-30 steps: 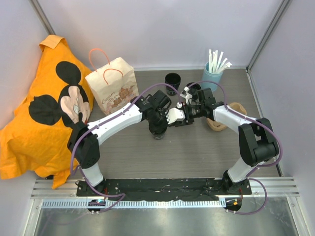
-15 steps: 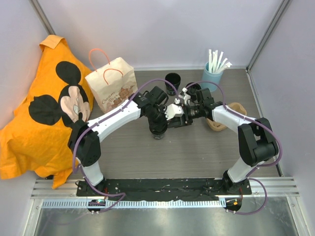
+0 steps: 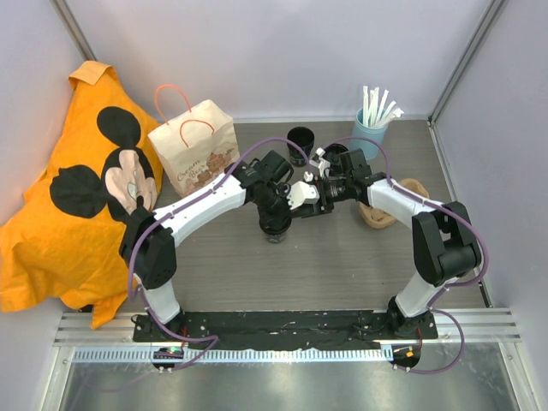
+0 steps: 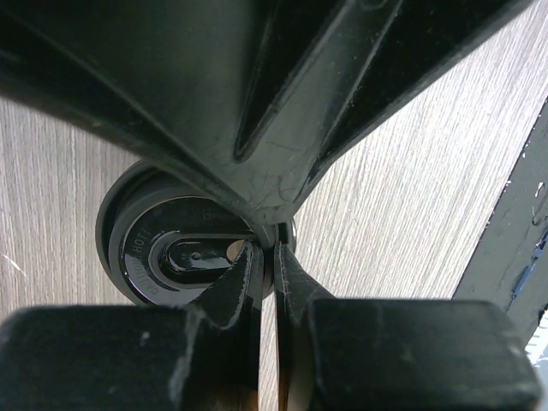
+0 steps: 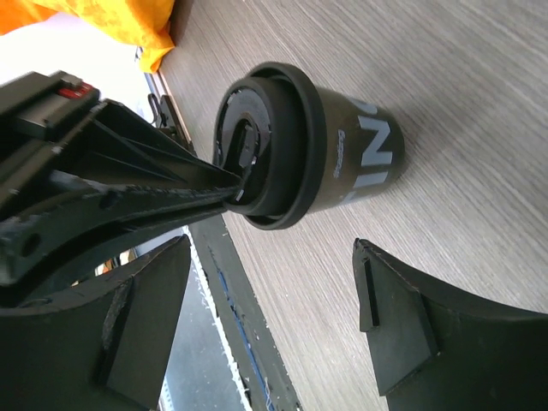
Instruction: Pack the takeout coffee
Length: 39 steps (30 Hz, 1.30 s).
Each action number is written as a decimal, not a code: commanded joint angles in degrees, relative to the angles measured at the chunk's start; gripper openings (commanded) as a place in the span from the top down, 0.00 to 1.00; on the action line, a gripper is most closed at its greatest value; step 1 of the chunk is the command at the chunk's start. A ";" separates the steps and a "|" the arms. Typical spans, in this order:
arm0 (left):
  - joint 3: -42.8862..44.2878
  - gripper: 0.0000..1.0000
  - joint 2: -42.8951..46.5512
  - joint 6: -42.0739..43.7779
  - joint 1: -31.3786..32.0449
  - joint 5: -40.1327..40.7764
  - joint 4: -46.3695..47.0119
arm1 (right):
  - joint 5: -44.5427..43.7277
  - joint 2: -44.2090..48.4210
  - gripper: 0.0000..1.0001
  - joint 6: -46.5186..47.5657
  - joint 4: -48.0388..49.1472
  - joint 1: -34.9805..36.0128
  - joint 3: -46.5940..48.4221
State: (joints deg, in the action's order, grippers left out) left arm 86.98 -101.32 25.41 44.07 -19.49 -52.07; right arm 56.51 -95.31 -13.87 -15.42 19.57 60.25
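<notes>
Black and glossy at the lid and matt on its tapered wall, the small round takeout cup with pale lettering [image 5: 317, 154] stands upright in the middle of the grey wood-grain tabletop [image 3: 360, 274]. It is well apart from the tan printed paper bag with pink handles [image 3: 195, 154] at the back left.

The left end effector [image 4: 274, 250] meets the cup from above. Its jaws are drawn narrow, with only a sliver between them, and the tips sit at the lid's raised rim beside the sip slot. Whether they truly pinch that rim cannot be told. The right end effector [image 5: 272, 257] stands wide, its two dark pads short of the cup without touching it.

The step in hand looks like a side grasp by the right arm. To do it well, the pads should centre on the cup wall and close below the lid's flange. They should close gently, since the wall seems thin and its taper would let a loose grip slide. The lid looks slick and only snapped on, so lifting by it risks popping it off. The left arm had best release only once the right grip is firm — and the cup should stay level on its way to the bag.
</notes>
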 commanded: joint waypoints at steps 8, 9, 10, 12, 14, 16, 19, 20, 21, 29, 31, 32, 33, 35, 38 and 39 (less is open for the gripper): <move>2.23 1.00 -0.11 -0.80 0.05 -0.11 -0.13 | 1.15 -1.37 0.20 0.07 0.92 0.64 3.65; 2.58 1.00 -0.02 -0.80 0.05 -0.11 -0.48 | 1.15 -1.46 0.20 0.07 0.92 0.73 3.73; 2.84 1.00 -0.02 -0.97 0.05 -0.11 -0.57 | 1.06 -1.55 0.20 0.16 1.01 0.82 3.82; 3.19 1.00 0.07 -1.06 -0.04 -0.38 -0.75 | 0.88 -1.64 0.21 0.07 0.92 0.99 3.82; 3.20 1.00 0.16 -1.06 0.05 -0.73 -0.84 | 0.71 -1.72 0.20 0.07 0.92 0.99 3.65; 3.20 1.00 0.24 -0.98 0.05 -0.73 -1.01 | 0.53 -1.55 0.20 0.16 1.09 0.99 3.47; 3.02 1.00 0.33 -0.71 0.05 -0.20 -1.01 | 0.44 -1.37 0.21 0.25 1.01 1.08 3.30; 2.93 1.00 0.24 -0.80 -0.04 -0.38 -1.01 | 0.36 -1.37 0.20 0.25 1.01 1.08 3.38; 2.76 1.00 0.16 -0.71 0.05 -0.38 -1.10 | 0.35 -1.37 0.20 0.42 1.01 1.08 3.38; 2.05 1.00 0.16 -0.62 -0.04 -0.20 -1.01 | 0.18 -1.37 0.20 0.51 1.01 1.17 3.12; 2.05 1.00 0.16 -0.71 -0.04 0.06 -0.84 | 0.09 -1.46 0.20 0.51 1.01 1.26 3.12; 1.88 1.00 0.16 -0.71 0.05 0.06 -0.92 | 0.18 -1.37 0.20 0.60 1.09 1.26 3.12; 1.88 1.00 0.07 -0.71 0.05 0.06 -0.92 | 0.09 -1.29 0.21 0.60 1.01 1.26 3.12; 1.62 1.00 0.16 -0.54 0.05 0.06 -1.01 | 0.09 -1.28 0.20 0.60 1.01 1.34 2.95; 1.35 1.00 0.33 -0.54 -0.04 0.32 -1.01 | -0.17 -1.20 0.21 0.68 1.01 1.35 2.94; 1.26 1.00 0.59 -0.62 0.05 0.41 -1.10 | -0.17 -1.20 0.21 0.68 1.01 1.35 2.94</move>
State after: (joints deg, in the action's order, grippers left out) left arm 88.16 -101.43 25.28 44.07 -19.25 -52.80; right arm 56.45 -96.90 -13.85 -15.44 20.51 61.52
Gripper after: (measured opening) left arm 0.093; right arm 0.796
